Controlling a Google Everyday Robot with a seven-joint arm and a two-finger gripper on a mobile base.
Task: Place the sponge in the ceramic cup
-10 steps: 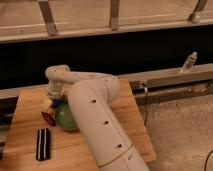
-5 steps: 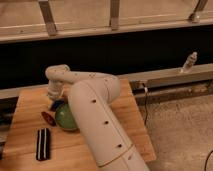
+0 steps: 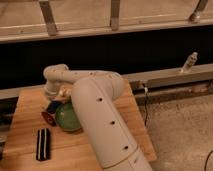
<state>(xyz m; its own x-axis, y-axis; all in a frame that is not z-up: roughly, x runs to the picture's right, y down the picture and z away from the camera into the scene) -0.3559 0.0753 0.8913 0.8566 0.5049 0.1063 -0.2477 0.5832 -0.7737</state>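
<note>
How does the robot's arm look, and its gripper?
The arm is off-white, thick and rounded, with small dark dots along its side and a round joint at its far end. The gripper, at the green plate's left edge, is mostly hidden behind the wrist.

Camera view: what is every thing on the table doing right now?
gripper: shut, low over the table.
green plate: flat, partly hidden by the arm.
sponge: at the gripper's tip, beside the green plate; hold not certain.
red thing: lying at the green plate's left edge.
black striped bar: lying flat, alone.
ceramic cup: not visible.
</note>
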